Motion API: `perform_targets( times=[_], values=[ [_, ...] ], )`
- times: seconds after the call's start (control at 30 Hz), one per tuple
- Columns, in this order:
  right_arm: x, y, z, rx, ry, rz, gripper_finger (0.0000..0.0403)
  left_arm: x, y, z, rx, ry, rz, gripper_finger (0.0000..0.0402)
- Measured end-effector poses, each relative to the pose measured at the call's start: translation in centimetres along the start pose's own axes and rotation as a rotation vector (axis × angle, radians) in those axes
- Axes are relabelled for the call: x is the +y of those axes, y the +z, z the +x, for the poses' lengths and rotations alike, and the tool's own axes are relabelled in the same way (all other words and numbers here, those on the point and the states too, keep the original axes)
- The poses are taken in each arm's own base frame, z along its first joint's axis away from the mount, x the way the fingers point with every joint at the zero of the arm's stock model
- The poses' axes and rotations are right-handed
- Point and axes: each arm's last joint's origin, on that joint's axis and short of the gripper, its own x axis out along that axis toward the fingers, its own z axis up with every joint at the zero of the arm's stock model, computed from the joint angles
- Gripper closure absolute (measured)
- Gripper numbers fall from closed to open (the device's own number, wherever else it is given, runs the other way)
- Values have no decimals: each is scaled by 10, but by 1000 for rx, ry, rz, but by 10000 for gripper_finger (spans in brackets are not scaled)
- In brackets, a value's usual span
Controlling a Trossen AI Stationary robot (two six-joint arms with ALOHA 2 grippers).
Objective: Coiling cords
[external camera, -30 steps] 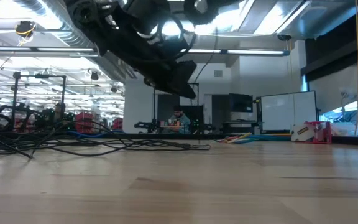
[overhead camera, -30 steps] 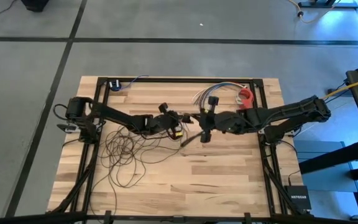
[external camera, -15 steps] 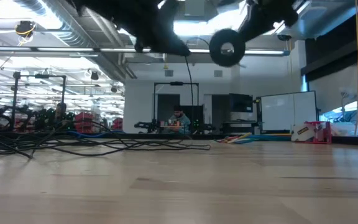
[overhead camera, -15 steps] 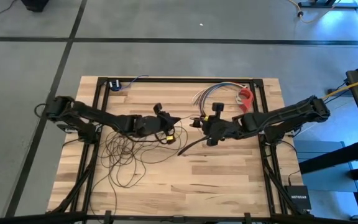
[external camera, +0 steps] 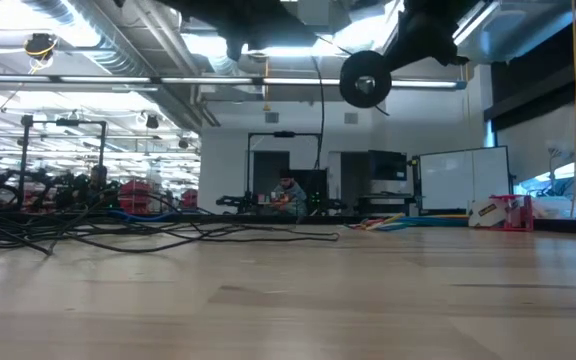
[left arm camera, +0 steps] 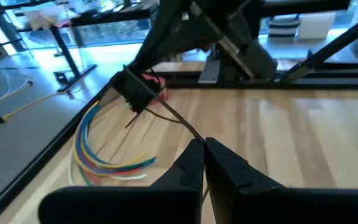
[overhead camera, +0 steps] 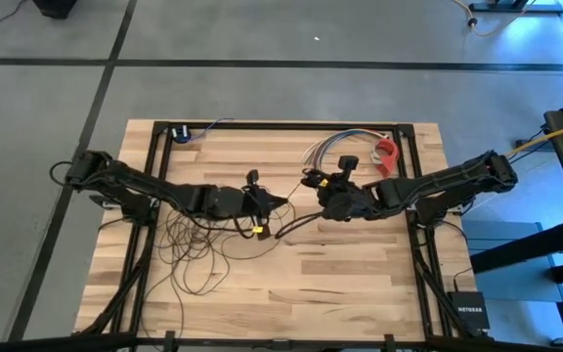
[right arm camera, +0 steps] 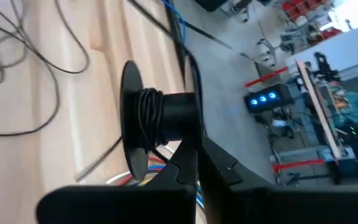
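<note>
The cord is a thin dark wire. Most of it lies in loose loops (overhead camera: 198, 244) on the table's left half, seen as a low tangle (external camera: 118, 235) in the low view. One end is wound on a small black spool (right arm camera: 160, 115), which my right gripper (overhead camera: 313, 186) holds up above the table's middle (external camera: 365, 78). My left gripper (overhead camera: 274, 200) is just left of it, shut on a strand (left arm camera: 173, 118) that runs on to the spool. Another length (external camera: 319, 150) hangs down to the table. My left gripper pinches a single strand of the cord (left arm camera: 194, 135) between its two fingertips, coming nearly level from the table's left. The strand runs fairly straight from the fingers up to the spool, clear of the table. My right gripper pinches one flange of the spool (right arm camera: 193, 134) at its rim between its two fingers, coming from the table's right and slanting down. The spool is lifted clear, its axis about level, with several turns of cord on its core.
A short bundle of multicoloured wires (overhead camera: 325, 147) lies at the far middle (left arm camera: 104, 155), with a red object (overhead camera: 387, 152) to its right. A small device with a blue wire (overhead camera: 181, 133) sits at the far left. Black frame rails (overhead camera: 281, 127) border the table. A person (external camera: 288, 190) sits far behind.
My left gripper has risen, taking the strand up with it. My right gripper has turned and tipped, so the spool now faces the near edge in the low view. The loops on the table have stayed put.
</note>
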Motion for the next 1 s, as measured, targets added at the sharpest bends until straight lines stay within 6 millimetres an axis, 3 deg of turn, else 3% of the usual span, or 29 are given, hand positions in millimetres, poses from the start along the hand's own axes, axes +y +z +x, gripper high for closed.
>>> perform_targets(
  times=[0.17, 0.47, 1.0],
  values=[
    [6, 3, -5, -48, 108, -46, 400, 12, -4, 3, 37, 141, -43, 399],
    [10, 15, -16, -139, 21, -96, 400, 32, -24, 8, 212, 227, -117, 397],
    [-4, -3, 5, 25, 41, -8, 400, -5, 13, -14, -72, 56, -51, 396]
  ],
)
